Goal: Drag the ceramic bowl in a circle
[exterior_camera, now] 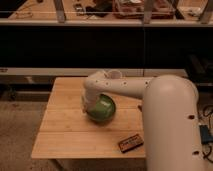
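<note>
Evidently the claw [91, 106] is clenched on the left rim of the bowl [105, 109], so the bowl sits touching it, just to its right, with the box [131, 143] nearer us, well apart.

A slatted light-wood table [65, 136] stands on a speckled floor [20, 135]. Behind it runs a pale horizontal rail [35, 71]. Above the rail is a dark panel wall [75, 47], topped by a cluttered wooden counter [35, 15] with grey uprights [61, 11]. Lighting is dim and warm.
</note>
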`<state>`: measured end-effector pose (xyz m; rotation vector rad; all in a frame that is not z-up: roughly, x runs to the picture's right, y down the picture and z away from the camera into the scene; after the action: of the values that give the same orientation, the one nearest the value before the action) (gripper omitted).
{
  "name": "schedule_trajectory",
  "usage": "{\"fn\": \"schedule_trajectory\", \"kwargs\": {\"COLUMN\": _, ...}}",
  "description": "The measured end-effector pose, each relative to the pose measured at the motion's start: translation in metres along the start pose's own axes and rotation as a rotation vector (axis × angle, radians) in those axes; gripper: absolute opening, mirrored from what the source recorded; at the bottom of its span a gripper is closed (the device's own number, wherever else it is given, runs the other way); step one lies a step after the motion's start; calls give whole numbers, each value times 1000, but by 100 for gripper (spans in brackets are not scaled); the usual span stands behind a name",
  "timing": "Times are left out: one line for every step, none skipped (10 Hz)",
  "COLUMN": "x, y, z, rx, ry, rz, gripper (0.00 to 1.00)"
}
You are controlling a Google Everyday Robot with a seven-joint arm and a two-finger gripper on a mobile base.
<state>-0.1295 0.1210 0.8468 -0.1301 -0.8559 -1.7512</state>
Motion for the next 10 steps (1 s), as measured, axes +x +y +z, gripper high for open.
{"fn": "schedule_trajectory", "kwargs": {"x": -18, "y": -27, "z": 2, "rx": 27, "ry": -25, "rz": -53, "gripper": 18}}
{"fn": "schedule_trajectory", "kwargs": {"x": -37, "y": -48, "z": 2, "rx": 49, "ry": -46, "rz": -99, "gripper": 18}}
{"fn": "schedule_trajectory", "kwargs": {"x": -51, "y": -58, "z": 2, "rx": 59, "ry": -58, "rz": -126, "gripper": 18}}
{"fn": "schedule_trajectory", "kwargs": {"x": -69, "y": -61, "z": 0, "rx": 63, "ry": -72, "rz": -142, "gripper": 18}}
{"fn": "schedule_trajectory", "kwargs": {"x": -91, "y": -56, "z": -3, "rx": 64, "ry": -89, "rz": -141, "gripper": 18}}
{"fn": "schedule_trajectory", "kwargs": {"x": -110, "y": -46, "z": -3, "rx": 66, "ry": -109, "rz": -125, "gripper": 18}}
{"fn": "schedule_trajectory", "kwargs": {"x": -131, "y": -28, "z": -2, "rx": 61, "ry": -134, "rz": -90, "gripper": 18}}
{"fn": "schedule_trajectory", "kwargs": {"x": -147, "y": -6, "z": -2, "rx": 48, "ry": -151, "rz": -50, "gripper": 18}}
{"fn": "schedule_trajectory", "kwargs": {"x": -158, "y": 17, "z": -2, "rx": 28, "ry": -162, "rz": -5, "gripper": 18}}
{"fn": "schedule_trajectory", "kwargs": {"x": -162, "y": 36, "z": -3, "rx": 8, "ry": -163, "rz": 33, "gripper": 18}}
